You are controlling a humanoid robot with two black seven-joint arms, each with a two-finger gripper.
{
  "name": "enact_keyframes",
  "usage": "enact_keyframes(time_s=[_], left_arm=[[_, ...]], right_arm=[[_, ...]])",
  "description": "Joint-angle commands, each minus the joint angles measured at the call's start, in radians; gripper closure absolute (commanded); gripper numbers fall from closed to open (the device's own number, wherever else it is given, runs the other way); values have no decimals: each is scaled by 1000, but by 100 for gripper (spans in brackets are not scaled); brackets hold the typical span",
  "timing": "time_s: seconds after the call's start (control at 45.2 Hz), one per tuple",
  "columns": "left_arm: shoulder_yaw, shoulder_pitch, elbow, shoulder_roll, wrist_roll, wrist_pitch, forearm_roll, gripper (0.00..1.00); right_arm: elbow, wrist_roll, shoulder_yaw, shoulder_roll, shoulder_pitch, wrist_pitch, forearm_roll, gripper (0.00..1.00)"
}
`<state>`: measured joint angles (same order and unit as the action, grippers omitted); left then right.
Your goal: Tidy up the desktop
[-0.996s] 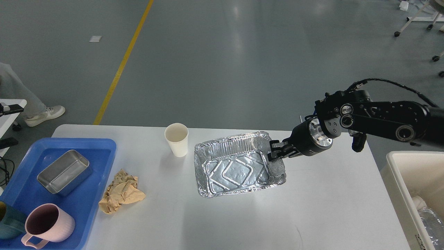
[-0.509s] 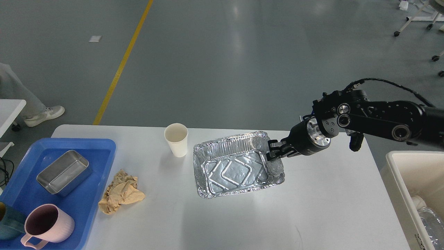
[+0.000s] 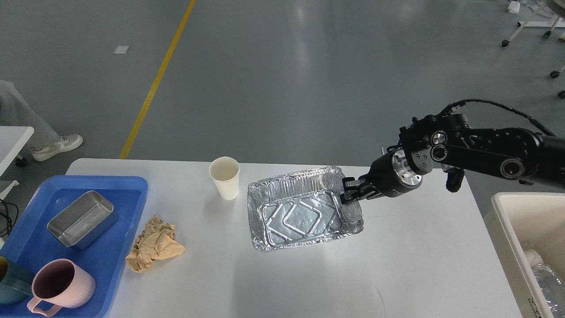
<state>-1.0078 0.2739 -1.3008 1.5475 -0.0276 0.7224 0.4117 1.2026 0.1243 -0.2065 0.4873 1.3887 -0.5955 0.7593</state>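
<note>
Head view. The surface (image 3: 410, 265) is a wide white-grey tabletop, smooth and matte, with rounded corners. It fills the lower half of the view and stands on a grey floor (image 3: 282, 66) that shows a faint sheen. A few thin scuff marks show near its front edge.

Foil tray (image 3: 304, 207) near the middle of the surface: thin crinkled aluminium, rectangular, with ribbed walls, a rolled rim and raised diamond-shaped ridges pressed into the floor. It is very bright under the light. The right end is dented and crumpled.

Right claw (image 3: 346, 190) at the end of a black jointed arm with a polished metal wrist ring, coming in from the right. Its two dark fingers are pinched on the right-hand rim of the foil tray, nearly closed with the wall between them. The left claw does not show.

Paper cup (image 3: 224, 177), plain cream-white and tapered, stands upright just left of the foil tray and apart from it.

Crumpled paper (image 3: 154, 244), tan and heavily creased, lies on the surface just beside the blue tray (image 3: 128, 194).

The blue tray is glossy plastic with rounded corners, at the left end of the surface. In it sits a small steel pan (image 3: 82, 218), brushed, rectangular and lying at a slant. In front of it stands a pink ribbed mug (image 3: 62, 287) with a handle. A dark teal cup (image 3: 11, 285) is cut off by the left edge.

Cream-white bin (image 3: 507, 221) at right, off the surface, smooth-walled, with clear plastic inside.
</note>
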Motion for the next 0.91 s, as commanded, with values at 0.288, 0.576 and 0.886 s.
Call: enact_keyframes(time_s=[0.288, 0.576, 0.886], left_arm=[[20, 234, 89, -567, -201, -109, 456, 3], [37, 364, 267, -883, -203, -129, 670, 3], [204, 426, 356, -1080, -201, -261, 799, 4]], right_arm=[[-18, 0, -1, -4, -2, 0, 9, 100], [-23, 0, -2, -4, -7, -1, 9, 100], [-26, 0, -2, -3, -13, -1, 29, 100]])
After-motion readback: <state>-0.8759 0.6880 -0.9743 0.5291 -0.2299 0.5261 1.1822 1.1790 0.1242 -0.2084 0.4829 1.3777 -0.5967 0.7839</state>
